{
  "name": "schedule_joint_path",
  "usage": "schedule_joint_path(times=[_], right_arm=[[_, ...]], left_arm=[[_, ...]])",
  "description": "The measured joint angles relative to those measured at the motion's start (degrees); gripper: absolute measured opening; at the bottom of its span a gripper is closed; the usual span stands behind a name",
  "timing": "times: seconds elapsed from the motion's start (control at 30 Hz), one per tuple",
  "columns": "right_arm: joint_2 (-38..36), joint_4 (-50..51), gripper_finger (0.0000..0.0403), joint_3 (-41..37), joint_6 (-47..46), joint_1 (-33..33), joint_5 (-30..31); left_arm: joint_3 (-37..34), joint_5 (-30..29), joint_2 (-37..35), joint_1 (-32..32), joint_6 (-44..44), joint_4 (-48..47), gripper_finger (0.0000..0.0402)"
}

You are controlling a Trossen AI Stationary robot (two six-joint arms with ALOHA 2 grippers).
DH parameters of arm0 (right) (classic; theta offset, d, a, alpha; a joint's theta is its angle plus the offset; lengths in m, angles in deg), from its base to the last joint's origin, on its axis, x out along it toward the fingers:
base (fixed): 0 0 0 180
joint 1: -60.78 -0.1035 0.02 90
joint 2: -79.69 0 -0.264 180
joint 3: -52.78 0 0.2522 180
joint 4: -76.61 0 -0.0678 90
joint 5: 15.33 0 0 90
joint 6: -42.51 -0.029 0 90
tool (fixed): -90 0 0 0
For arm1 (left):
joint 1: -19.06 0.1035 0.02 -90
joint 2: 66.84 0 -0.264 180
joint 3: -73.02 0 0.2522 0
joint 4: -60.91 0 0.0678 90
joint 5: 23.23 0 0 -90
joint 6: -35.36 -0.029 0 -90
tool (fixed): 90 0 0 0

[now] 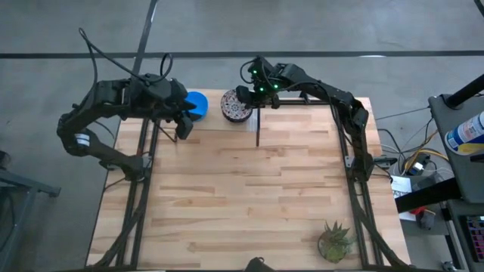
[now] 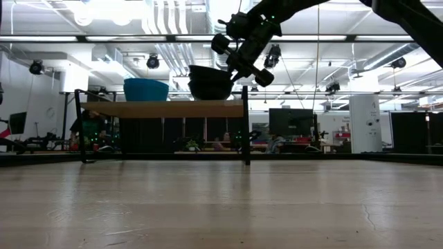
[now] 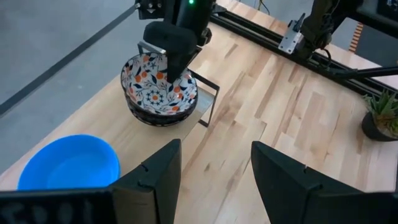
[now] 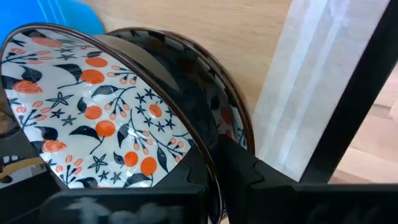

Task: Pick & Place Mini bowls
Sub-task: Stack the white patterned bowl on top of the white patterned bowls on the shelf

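Note:
A raised wooden shelf (image 2: 166,108) stands at the table's far edge. On it sits a plain blue mini bowl (image 1: 196,104) on its base, also in the left wrist view (image 3: 68,165). Beside it, toward the table's right, is a patterned mini bowl (image 3: 155,84) over a second patterned bowl (image 3: 163,116). My right gripper (image 1: 253,94) is shut on the upper one. My left gripper (image 3: 214,168) hovers open near the blue bowl, over the shelf's left end, with nothing between its fingers. My right gripper pinches the upper patterned bowl's rim (image 4: 198,152), on the side toward the table's right. One finger (image 3: 177,65) is inside the bowl and one outside. The fingers slant down from the far right. The bowl is tilted, its lower part inside the bowl beneath.
A small potted plant (image 1: 335,240) stands at the table's near right corner. The shelf's black leg (image 1: 258,128) comes down onto the table just near the bowls. Bare wood (image 1: 249,189) fills the table's middle. Black rails run along both sides.

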Motion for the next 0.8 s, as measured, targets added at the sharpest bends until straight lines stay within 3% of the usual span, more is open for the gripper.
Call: schedule_joint_path(times=[0.3,0.6,0.8], right_arm=[[0.5,-1.0,0.0021,0.2,0.1,-0.1,-0.1],[0.4,-1.0,0.0103,0.3,-0.1,-0.1,-0.4],[0.2,-0.6,0.0123,2.6,0.0,-0.1,0.0]], left_arm=[[0.0,0.0,-1.5,0.0,0.1,0.0,0.0186],[0.0,0.0,-2.7,0.0,1.0,0.0,0.0186],[0.0,0.0,-2.8,0.0,1.0,0.0,0.0186]])
